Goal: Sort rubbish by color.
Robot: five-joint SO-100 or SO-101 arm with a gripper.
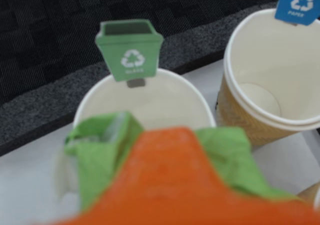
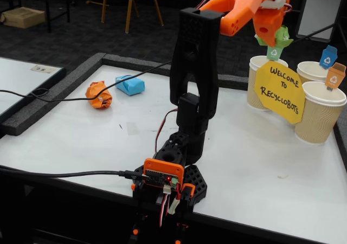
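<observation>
My orange gripper [image 2: 275, 31] hangs high at the right in the fixed view, shut on a green crumpled paper wad [image 2: 282, 37]. It is directly above the beige cup with the green tag [image 2: 258, 84]. In the wrist view the gripper [image 1: 167, 145] fills the bottom, the green wad [image 1: 102, 150] bulging out on both sides of it, just over that cup's rim [image 1: 90, 102] and below its green tag [image 1: 130, 50]. An orange wad [image 2: 99, 95] and a light blue wad [image 2: 130, 85] lie on the white table at the far left.
A blue-tagged cup [image 1: 270, 70] stands right of the green one, also in the fixed view [image 2: 312, 70], with an orange-tagged cup [image 2: 320, 114] in front. A yellow sign [image 2: 279, 90] leans on the cups. A black cable [image 2: 65, 95] crosses the table. Black foam edging [image 2: 32, 114] borders it.
</observation>
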